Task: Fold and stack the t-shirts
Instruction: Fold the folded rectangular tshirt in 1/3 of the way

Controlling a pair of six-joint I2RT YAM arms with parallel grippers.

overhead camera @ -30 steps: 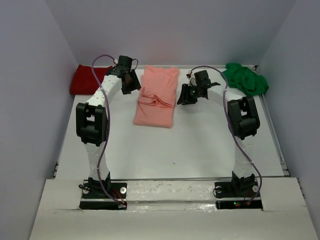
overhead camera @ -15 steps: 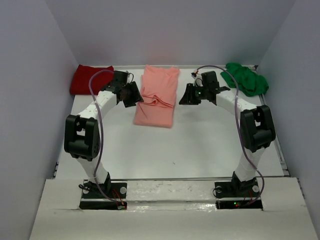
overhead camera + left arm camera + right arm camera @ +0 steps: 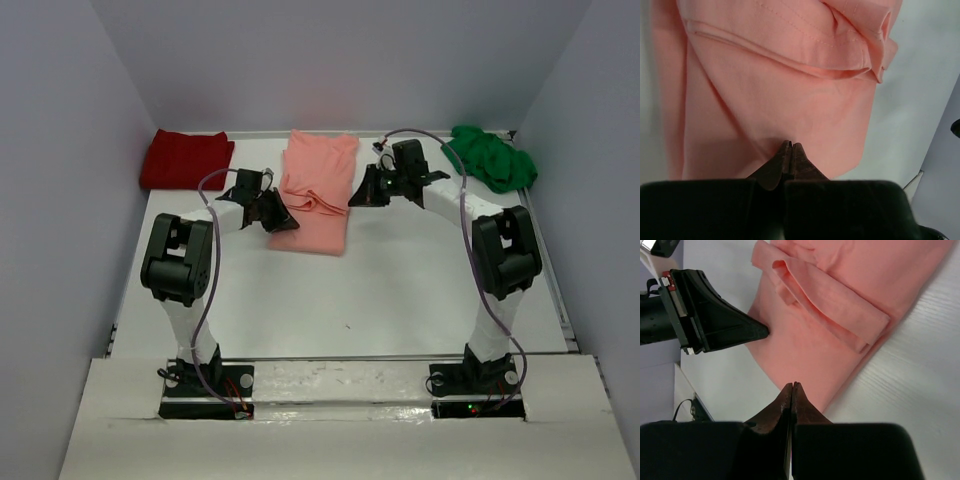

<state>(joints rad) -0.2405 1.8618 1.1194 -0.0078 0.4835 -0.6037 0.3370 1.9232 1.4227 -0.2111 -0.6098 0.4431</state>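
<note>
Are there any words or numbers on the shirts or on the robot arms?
No text can be read anywhere.
Salmon-pink t-shirt, dark red t-shirt, green t-shirt: plain, no print showing.
Small red tag on the left gripper: any marking is too small to read.

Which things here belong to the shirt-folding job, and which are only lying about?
Job:
salmon-pink short-sleeved cloth t-shirt
folded dark red cloth t-shirt
crumpled bright green cloth t-shirt

Not of the job:
white table top
grey side wall

No text, label, brand, number or sign can be read in any view.
</note>
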